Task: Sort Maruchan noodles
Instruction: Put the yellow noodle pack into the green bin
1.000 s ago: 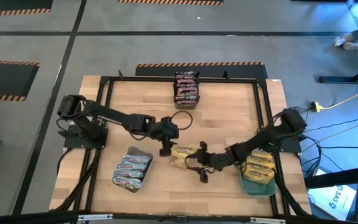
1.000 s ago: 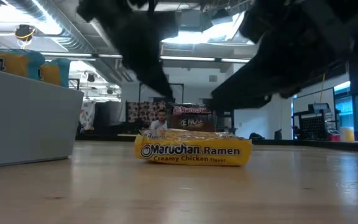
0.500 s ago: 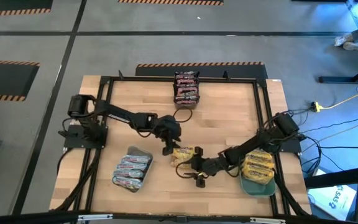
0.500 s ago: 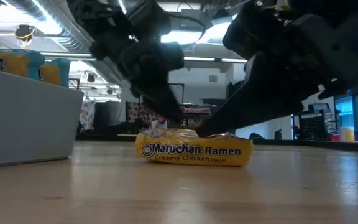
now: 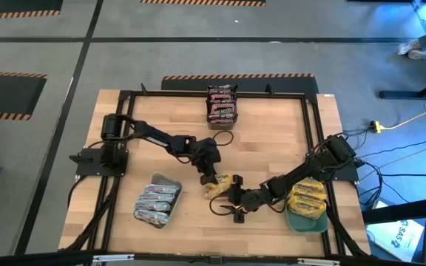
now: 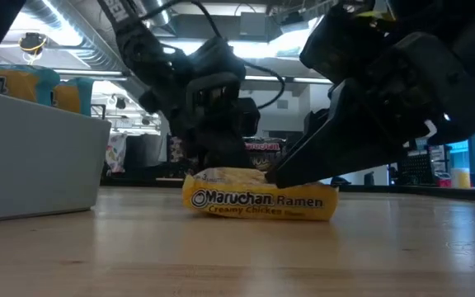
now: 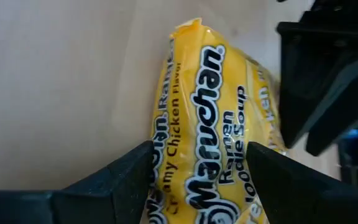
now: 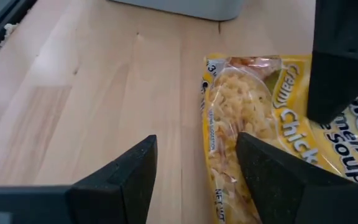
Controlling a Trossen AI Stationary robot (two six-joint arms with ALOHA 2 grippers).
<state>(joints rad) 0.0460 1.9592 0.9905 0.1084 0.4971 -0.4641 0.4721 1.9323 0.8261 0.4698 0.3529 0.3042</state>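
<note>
Now that the left pincer [image 5: 210,176] has dropped, fingers wide, astride the yellow packet [image 5: 223,185] mid-worktop, with the right pincer [image 5: 237,198] open beside it, a pickup looks imminent.

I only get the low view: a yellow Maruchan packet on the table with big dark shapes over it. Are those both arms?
Observer: Yes. From above, the left gripper and the right gripper meet at the yellow packet, one at each end.
Operator: Is either one holding it?
Observer: The left wrist view shows the left gripper's fingers open, one on each side of the packet.
Operator: And the right one?
Observer: Open too. Its wrist view shows the packet partly between its fingers, with bare table in the rest of the gap.
Operator: Where do yellow ones go?
Observer: Probably the teal tray by the right arm, which already holds other yellow packets.
</note>
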